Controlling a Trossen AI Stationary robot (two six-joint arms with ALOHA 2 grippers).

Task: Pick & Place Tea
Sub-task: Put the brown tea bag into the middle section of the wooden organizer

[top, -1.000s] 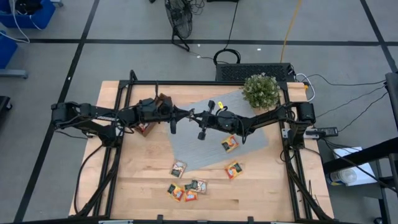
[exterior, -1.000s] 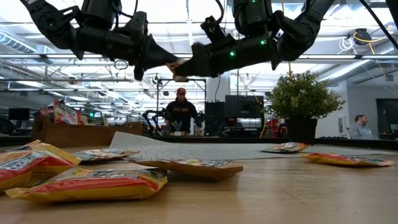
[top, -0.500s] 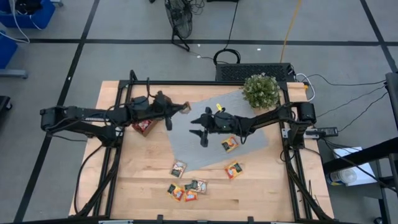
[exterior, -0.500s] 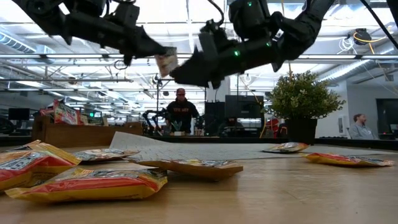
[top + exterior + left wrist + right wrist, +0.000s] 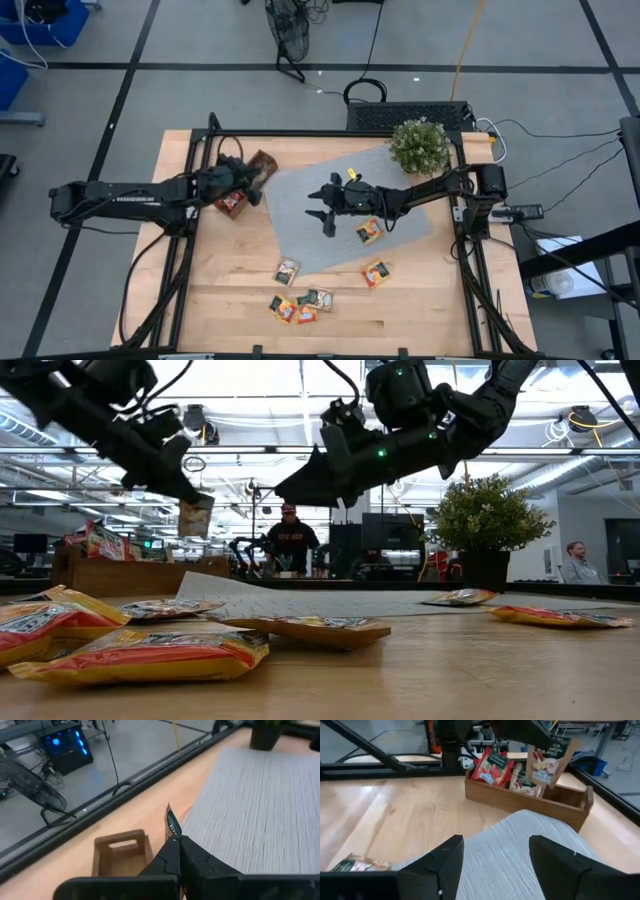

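Now tea sachet [image 5: 549, 761] between left hand [image 5: 250, 182] fingers.

High view straight down over the whole counter [image 5: 230, 300], low view level at counter height facing the room behind, both wrist views close over the grey mat [image 5: 520, 845], sharing the wooden tray [image 5: 530, 800]
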